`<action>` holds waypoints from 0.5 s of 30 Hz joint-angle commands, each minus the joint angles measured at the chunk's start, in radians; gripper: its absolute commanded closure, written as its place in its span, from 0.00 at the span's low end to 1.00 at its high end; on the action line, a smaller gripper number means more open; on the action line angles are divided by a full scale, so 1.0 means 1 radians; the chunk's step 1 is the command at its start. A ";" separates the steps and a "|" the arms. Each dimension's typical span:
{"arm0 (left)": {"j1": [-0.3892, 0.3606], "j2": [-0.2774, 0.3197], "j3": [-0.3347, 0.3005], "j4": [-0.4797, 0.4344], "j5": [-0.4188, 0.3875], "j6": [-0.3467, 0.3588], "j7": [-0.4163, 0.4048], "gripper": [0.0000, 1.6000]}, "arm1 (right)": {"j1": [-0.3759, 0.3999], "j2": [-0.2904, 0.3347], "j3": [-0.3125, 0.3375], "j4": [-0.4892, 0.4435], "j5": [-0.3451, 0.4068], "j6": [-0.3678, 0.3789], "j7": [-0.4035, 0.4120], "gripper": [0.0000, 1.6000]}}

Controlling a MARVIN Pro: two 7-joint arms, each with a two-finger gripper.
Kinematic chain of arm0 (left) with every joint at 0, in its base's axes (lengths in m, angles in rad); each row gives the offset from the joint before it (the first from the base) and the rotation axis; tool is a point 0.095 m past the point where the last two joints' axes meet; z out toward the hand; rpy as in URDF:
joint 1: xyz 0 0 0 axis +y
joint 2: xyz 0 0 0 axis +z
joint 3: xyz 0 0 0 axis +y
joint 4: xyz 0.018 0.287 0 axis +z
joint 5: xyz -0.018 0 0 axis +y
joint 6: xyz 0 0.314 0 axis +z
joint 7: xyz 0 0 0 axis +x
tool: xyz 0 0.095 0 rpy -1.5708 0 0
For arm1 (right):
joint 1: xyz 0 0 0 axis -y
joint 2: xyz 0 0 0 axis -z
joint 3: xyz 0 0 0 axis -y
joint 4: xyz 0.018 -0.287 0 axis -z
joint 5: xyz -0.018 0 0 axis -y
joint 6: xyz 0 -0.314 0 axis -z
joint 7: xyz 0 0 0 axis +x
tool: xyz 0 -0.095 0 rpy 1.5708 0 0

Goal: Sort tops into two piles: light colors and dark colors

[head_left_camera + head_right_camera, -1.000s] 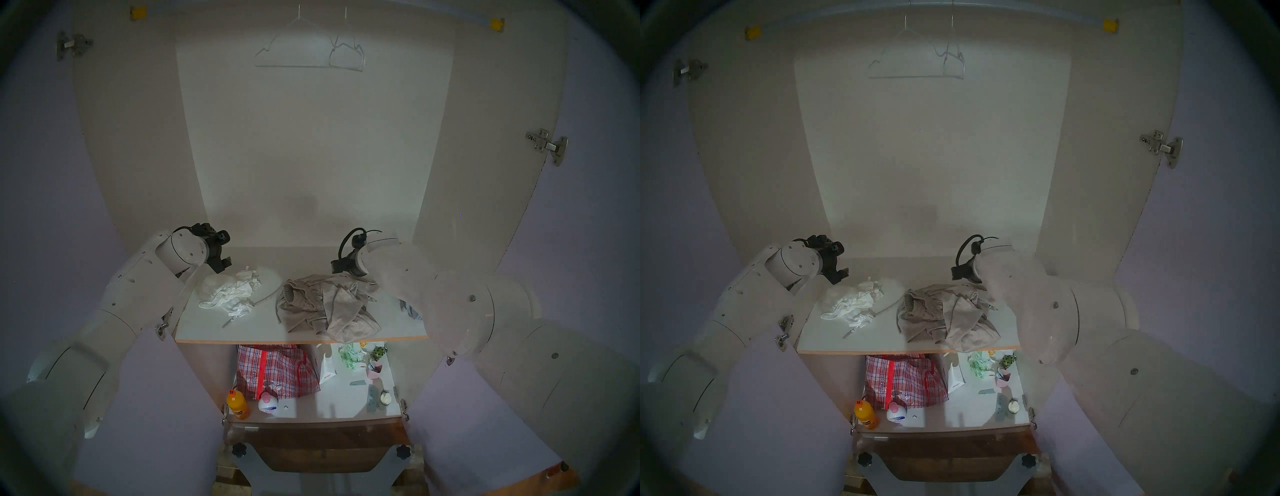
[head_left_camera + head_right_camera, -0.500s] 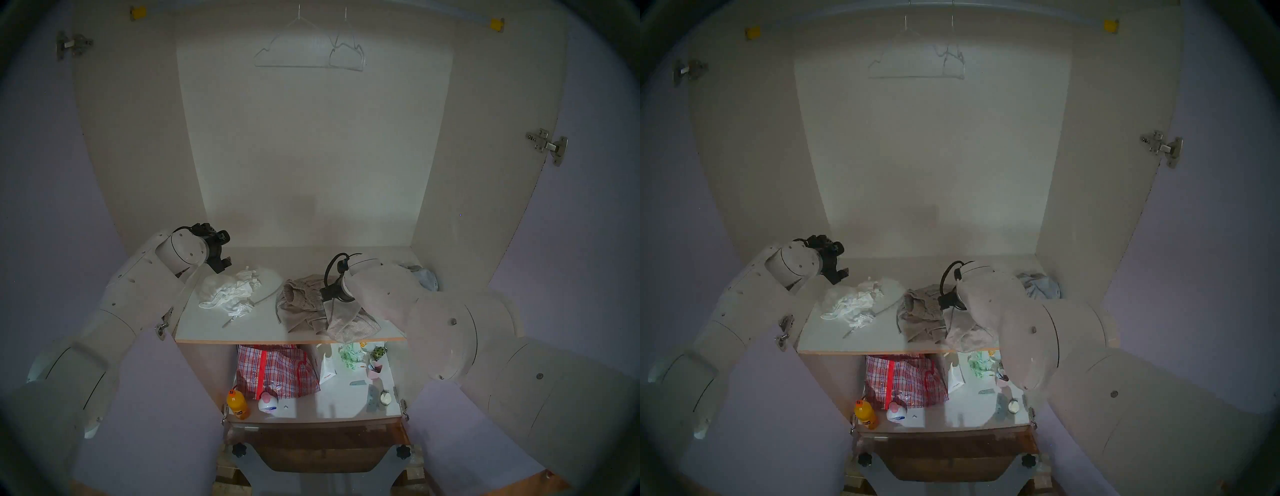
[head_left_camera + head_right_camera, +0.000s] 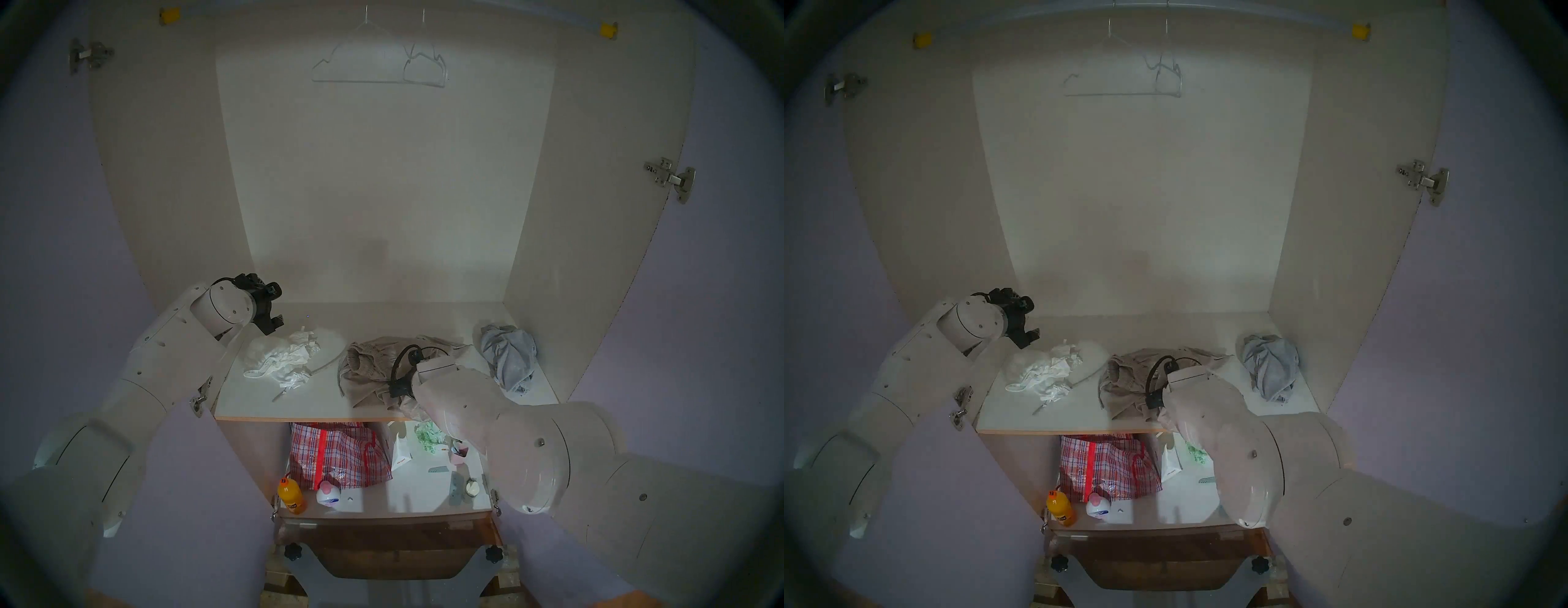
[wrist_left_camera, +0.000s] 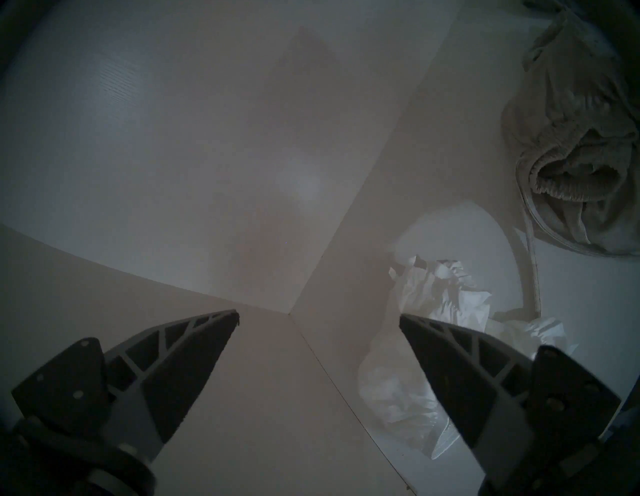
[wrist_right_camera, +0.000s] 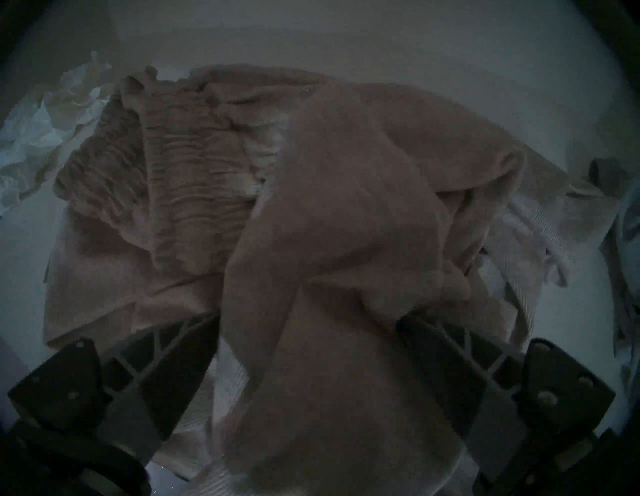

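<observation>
White, grey-blue and beige-taupe: three tops lie on the upper shelf (image 3: 322, 403), one of each colour, in three separate heaps. The white strappy top (image 3: 282, 354) is crumpled near the shelf's back-left corner; the beige-taupe knit (image 3: 365, 369) is spread across the middle and reaches toward the front edge, one long cord (image 3: 326, 363) curving from it toward the white heap; the grey-blue top (image 3: 507, 354) is bunched by the back-right corner, apart from the knit. Two bare wire hangers (image 3: 382, 63) hang from the rail at the top of the open wardrobe, whose inside walls are pale board, with lilac doors swung out to both sides. On the lower shelf stand a red plaid bag (image 3: 339, 452), one orange bottle (image 3: 290, 494), one white-and-pink bottle (image 3: 328, 494) and some small clutter at the right. The left gripper (image 4: 318, 318) hangs above the back-left corner just beside the white top, fingers spread wide with nothing between them. The right gripper (image 5: 308, 322) is down on the front part of the knit, near the shelf's front edge; in the wrist view its two fingers stand wide apart with a thick fold of knit bulging up between them, not yet pinched. From the head views the right wrist covers its own fingers.
</observation>
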State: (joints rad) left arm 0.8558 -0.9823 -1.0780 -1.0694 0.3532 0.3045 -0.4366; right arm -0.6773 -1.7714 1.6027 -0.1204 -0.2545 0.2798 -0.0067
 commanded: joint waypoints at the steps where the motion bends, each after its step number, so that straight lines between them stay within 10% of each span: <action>1: -0.033 0.000 -0.012 -0.020 -0.002 -0.003 0.001 0.00 | 0.007 0.001 -0.011 -0.035 -0.013 -0.057 -0.055 1.00; 15: -0.032 0.000 -0.011 -0.018 -0.002 -0.003 0.004 0.00 | 0.121 0.048 0.016 -0.164 0.014 -0.244 -0.110 1.00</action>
State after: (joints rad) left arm 0.8561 -0.9824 -1.0776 -1.0683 0.3532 0.3043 -0.4351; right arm -0.6239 -1.7438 1.5941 -0.1967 -0.2640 0.1134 -0.1001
